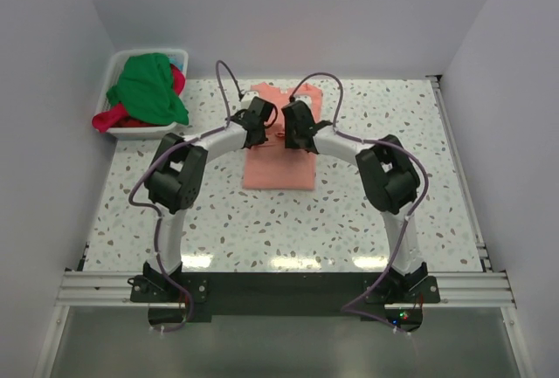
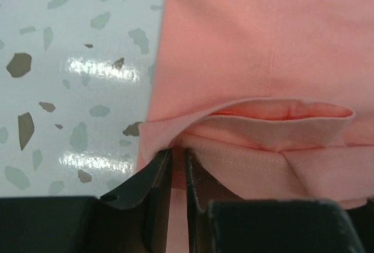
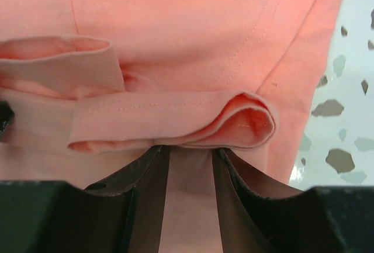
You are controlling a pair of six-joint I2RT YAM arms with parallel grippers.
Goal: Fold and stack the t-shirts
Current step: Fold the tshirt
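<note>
Fingers [image 2: 153, 178] of the left gripper [image 2: 178, 155] stand almost together, pinching a folded-in sleeve of the salmon-pink soft cloth t-shirt [image 1: 279, 168]. Those of the right gripper [image 3: 190, 151] are still closing, wider, at the other folded-in sleeve. We find this shirt lying mid-table on the pale speckled table [image 1: 393, 212], between the arms, narrowed to a strip. We judge its lengthwise fold already made. The bright green cloth t-shirt [image 1: 148, 90] and the red-magenta cloth t-shirt [image 1: 109, 120] lie crumpled in the white plastic tub [image 1: 118, 62] at the far left corner. No stack exists; most of the work remains.
</note>
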